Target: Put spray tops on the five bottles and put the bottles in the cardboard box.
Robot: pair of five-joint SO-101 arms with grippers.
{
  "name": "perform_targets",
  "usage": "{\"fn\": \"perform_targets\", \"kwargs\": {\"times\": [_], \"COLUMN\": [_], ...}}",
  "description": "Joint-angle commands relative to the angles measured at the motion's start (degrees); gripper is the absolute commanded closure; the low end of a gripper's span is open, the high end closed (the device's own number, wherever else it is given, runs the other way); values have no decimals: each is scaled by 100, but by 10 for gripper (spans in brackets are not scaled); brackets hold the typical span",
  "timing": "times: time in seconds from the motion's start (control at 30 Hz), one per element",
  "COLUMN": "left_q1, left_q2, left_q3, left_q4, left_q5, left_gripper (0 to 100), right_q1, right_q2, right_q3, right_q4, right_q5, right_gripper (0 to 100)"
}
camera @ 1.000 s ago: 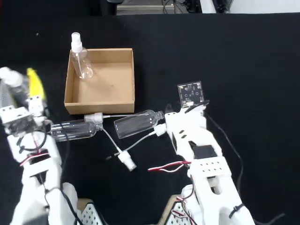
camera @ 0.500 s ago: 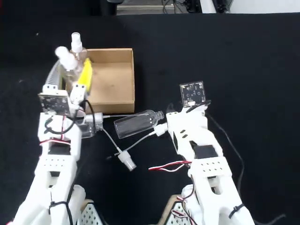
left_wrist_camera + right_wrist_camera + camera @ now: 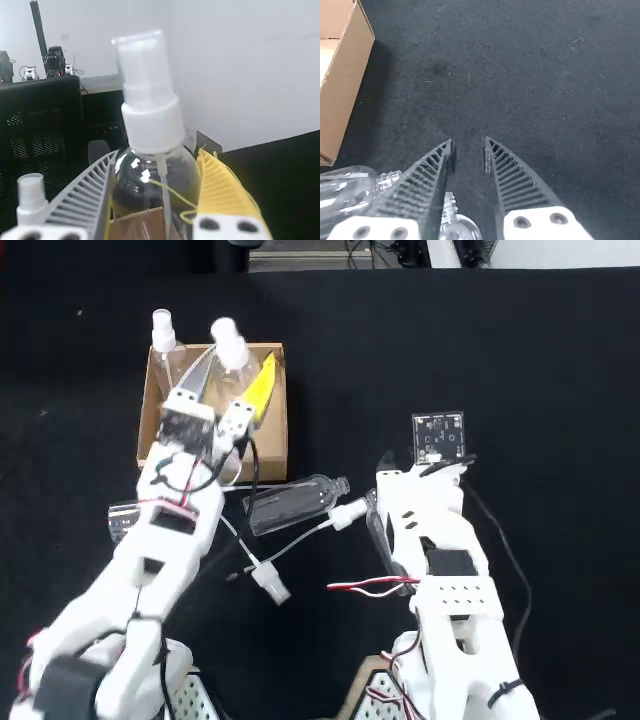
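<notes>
A capped bottle [image 3: 163,345] rested in a corner of the cardboard box [image 3: 283,410]. The left hand [image 3: 232,368] clenched a second spray-topped bottle [image 3: 150,125] above the box. An uncapped bottle [image 3: 295,502] lay on the surface [image 3: 520,360] beside the right hand [image 3: 468,145], slightly parted and empty.

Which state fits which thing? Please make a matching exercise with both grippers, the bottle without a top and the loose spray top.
1 left gripper
2 right gripper
3 bottle without a top
4 loose spray top

a on its side on the table
b shut on a capped bottle over the cardboard box
c open, empty
d white, thin tube attached

Pairs: 1-b, 2-c, 3-a, 4-d
</notes>
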Motion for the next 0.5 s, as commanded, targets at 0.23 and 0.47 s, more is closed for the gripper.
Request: {"fn": "perform_targets", "kwargs": {"times": [0.23, 0.47], "left_q1": [233, 84], "left_q2": [2084, 2154], "left_q3": [-1534, -708], "left_q4": [-747, -2602], "left_q5": [-26, 9], "left_gripper": [970, 970], "right_q1": [132, 132], "right_q2": [-233, -233], "right_q3": [-127, -127], "right_q4": [-167, -167], "right_q5": [0, 0], "right_gripper": [918, 918]}}
